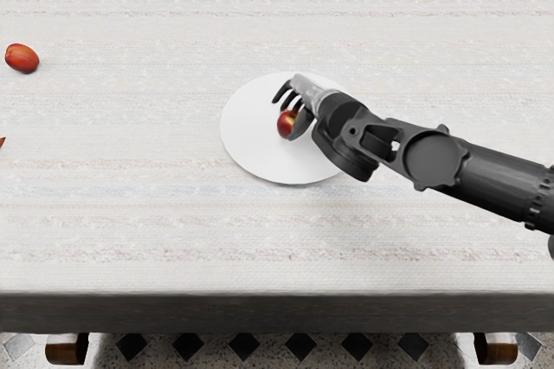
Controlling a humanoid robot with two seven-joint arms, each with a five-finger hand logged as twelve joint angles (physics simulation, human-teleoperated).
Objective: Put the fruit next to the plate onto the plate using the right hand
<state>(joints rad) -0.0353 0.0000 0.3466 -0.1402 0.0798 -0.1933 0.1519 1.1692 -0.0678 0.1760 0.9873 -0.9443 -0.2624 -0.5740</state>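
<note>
Nearest: bare worktop (173, 239) strip, then right arm (467, 170) entering from right. Further in: right hand (299, 105) curled round red fruit (286, 124), holding it over about middle of white plate (247, 139). Placing step, likely near its end. Cannot tell if touching plate. Next: lower gently, spread fingers, withdraw without rolling it off. Far left: second fruit (22, 58), well apart.
</note>
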